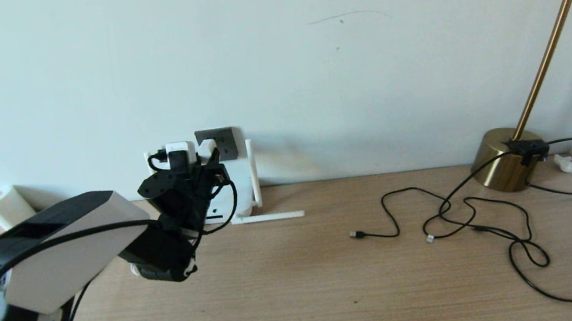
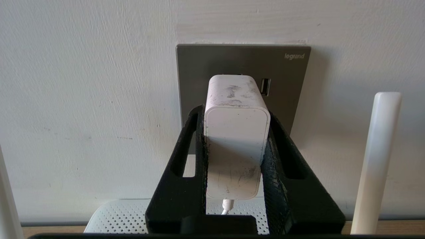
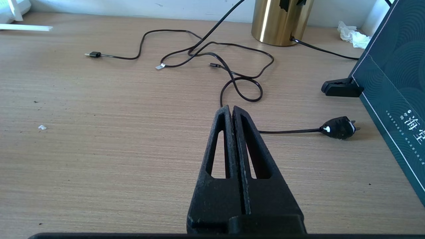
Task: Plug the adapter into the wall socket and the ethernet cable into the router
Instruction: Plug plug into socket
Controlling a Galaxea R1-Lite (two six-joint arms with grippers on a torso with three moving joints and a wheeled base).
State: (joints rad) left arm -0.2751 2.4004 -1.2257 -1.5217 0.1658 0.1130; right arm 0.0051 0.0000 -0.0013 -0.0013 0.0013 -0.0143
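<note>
At the dark grey square wall socket, our left gripper clamps the small white rounded adapter — its nose against the plate, above the flat white router. Our right gripper hovers closed over the wooden table.

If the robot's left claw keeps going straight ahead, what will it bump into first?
The left claw is shut on the adapter and points at the wall socket. The adapter's front would probably meet it first; it looks already against the plate, though depth is unclear.
</note>
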